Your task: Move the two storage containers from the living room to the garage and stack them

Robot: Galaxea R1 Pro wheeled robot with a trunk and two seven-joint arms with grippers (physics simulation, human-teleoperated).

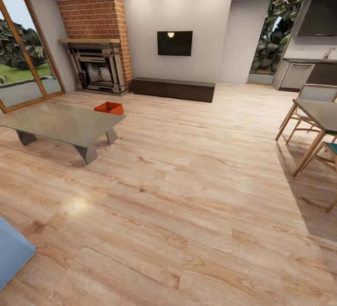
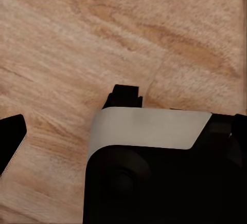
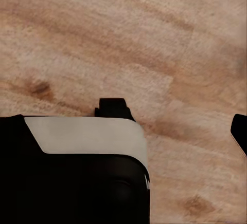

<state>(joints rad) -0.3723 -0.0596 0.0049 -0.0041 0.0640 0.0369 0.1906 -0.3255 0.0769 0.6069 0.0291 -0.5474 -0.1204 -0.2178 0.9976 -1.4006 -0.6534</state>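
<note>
one orange-red storage container [image 1: 109,107] sits far left behind the coffee table [image 1: 61,122]; likely light, stiff, thin-walled, best pinched at a rim. left gripper [image 2: 69,118] and right gripper [image 3: 177,118] gape wide, empty.

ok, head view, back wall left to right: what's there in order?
glass doors → brick fireplace → long dark low cabinet with the wall screen above it → window with foliage → kitchen counter
</note>
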